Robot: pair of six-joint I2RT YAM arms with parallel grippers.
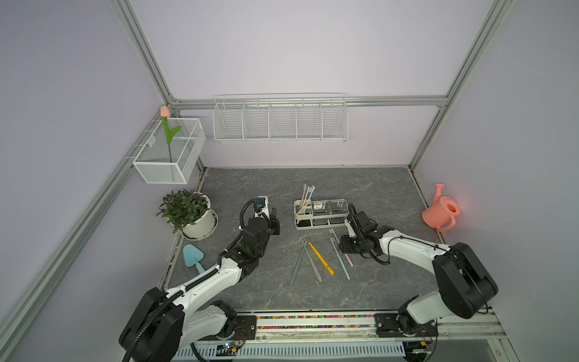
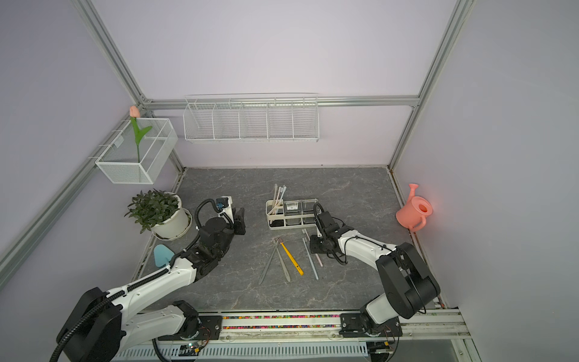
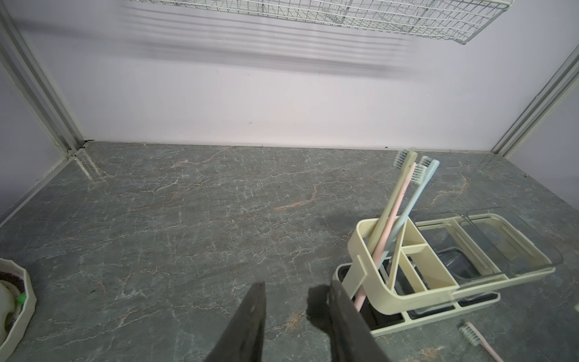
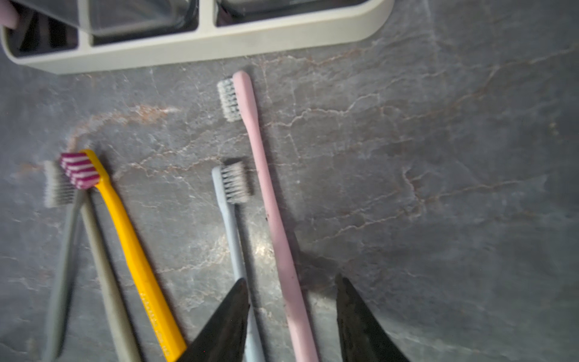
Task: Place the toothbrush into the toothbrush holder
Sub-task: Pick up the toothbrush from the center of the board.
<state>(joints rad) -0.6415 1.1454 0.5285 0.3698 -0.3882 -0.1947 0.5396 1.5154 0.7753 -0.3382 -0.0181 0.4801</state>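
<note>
Straddling pink toothbrush, right tool part-open, nothing gripped; blue toothbrush crowding beside; left tool part-open, empty.

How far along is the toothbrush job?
Done: three toothbrushes stand in the toothbrush holder's end compartment. In hand: the right gripper's open jaws straddle the pink toothbrush, not yet gripping. To do: that one plus four more toothbrushes lying on the tabletop; the left gripper is open, empty.

Likely a lab: aluminium frame, plain walls.
</note>
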